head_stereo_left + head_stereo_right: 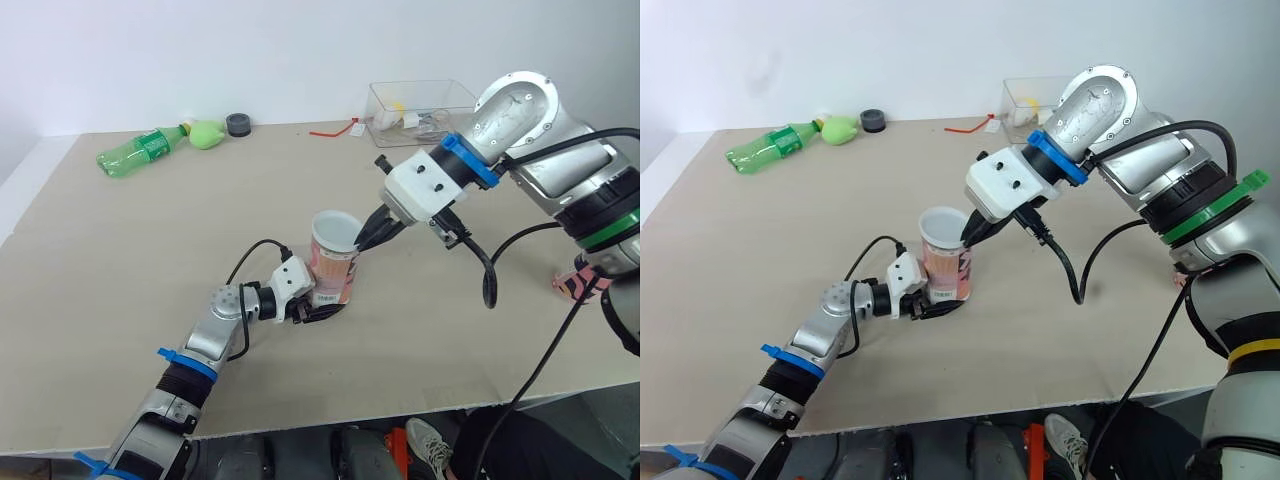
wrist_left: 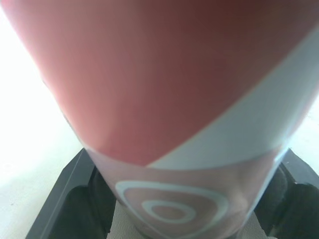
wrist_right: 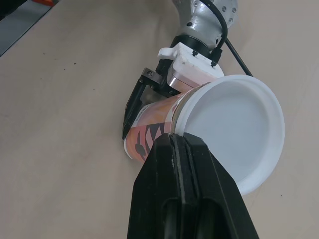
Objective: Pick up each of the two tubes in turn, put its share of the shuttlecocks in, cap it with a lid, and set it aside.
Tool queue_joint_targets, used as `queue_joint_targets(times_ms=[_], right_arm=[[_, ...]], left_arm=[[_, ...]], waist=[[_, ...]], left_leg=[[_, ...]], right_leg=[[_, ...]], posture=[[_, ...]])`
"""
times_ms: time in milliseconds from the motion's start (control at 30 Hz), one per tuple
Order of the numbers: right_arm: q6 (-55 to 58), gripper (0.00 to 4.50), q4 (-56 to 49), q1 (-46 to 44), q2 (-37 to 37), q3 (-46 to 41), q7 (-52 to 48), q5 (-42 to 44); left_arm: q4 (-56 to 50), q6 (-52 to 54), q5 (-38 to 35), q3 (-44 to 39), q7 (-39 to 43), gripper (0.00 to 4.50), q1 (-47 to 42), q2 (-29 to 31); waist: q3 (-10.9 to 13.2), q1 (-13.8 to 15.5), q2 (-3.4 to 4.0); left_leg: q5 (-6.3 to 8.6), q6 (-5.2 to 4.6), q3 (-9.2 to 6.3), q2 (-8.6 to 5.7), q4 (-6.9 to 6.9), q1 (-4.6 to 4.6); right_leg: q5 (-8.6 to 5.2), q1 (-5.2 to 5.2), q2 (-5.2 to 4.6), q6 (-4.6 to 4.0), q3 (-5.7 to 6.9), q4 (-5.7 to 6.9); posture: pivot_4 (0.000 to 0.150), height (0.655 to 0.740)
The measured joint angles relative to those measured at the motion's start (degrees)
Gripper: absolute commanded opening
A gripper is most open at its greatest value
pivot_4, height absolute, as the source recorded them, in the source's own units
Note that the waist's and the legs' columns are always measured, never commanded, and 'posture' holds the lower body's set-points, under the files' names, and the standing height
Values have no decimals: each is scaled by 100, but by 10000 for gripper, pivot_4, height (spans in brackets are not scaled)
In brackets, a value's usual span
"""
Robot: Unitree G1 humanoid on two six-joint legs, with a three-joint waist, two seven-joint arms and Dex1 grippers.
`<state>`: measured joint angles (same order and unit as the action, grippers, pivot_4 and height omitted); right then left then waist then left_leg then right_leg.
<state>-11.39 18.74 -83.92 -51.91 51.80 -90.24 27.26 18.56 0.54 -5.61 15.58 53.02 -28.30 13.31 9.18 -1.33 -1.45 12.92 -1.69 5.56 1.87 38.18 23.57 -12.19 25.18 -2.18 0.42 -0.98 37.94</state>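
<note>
A pink and orange patterned tube (image 1: 334,278) stands upright near the middle of the table. My left gripper (image 1: 318,306) is shut on its lower part, one finger on each side, and the tube (image 2: 169,99) sits very close in the left wrist view. A white round lid (image 1: 335,228) sits on the tube's top. My right gripper (image 1: 363,238) comes in from the right, shut on the lid's rim (image 3: 234,134). What the tube holds is hidden.
At the table's back left lie a green bottle (image 1: 140,150), a green lump (image 1: 207,133) and a black cap (image 1: 237,124). A clear box (image 1: 420,108) stands at the back right, with a red strip (image 1: 333,130) beside it. A pink object (image 1: 573,283) lies at the right edge.
</note>
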Motion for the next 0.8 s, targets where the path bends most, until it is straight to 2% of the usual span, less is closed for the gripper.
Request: queue_joint_targets(times_ms=[333,467,500,700,800], right_arm=[[-110,283,282,-69,174,60,-22,-22],[-74,14303,331,-165,237,138,-18,-4],[-113,18943,380,-164,287,131,-19,-15],[-48,18943,401,-139,371,138,-20,30],[527,18943,381,-100,366,-149,-19,434]], left_arm=[[-14,98,-19,-43,-9,30633,17,12],[-14,71,5,-22,9,30633,13,37],[-14,68,2,-22,12,30633,12,37],[-15,66,-11,-8,33,30633,13,36],[-15,63,-10,-7,38,30633,16,45]], waist=[[-2,-2,0],[-4,-2,1],[-4,-2,1],[-4,5,0],[-3,6,-1]], left_leg=[[0,0,2,12,-13,-23],[0,0,3,17,-14,-24],[0,0,3,18,-14,-25],[2,4,6,17,-16,-18],[2,4,4,17,-17,-18]], right_leg=[[-5,-12,14,-14,-2,0],[-5,-12,19,-17,-2,0],[-6,-13,20,-17,-3,0],[-5,-8,16,-18,-2,0],[-5,-7,15,-19,-2,0]], posture=[[1500,7400],[1500,7400],[1500,7400],[1500,7400],[1500,7400]])
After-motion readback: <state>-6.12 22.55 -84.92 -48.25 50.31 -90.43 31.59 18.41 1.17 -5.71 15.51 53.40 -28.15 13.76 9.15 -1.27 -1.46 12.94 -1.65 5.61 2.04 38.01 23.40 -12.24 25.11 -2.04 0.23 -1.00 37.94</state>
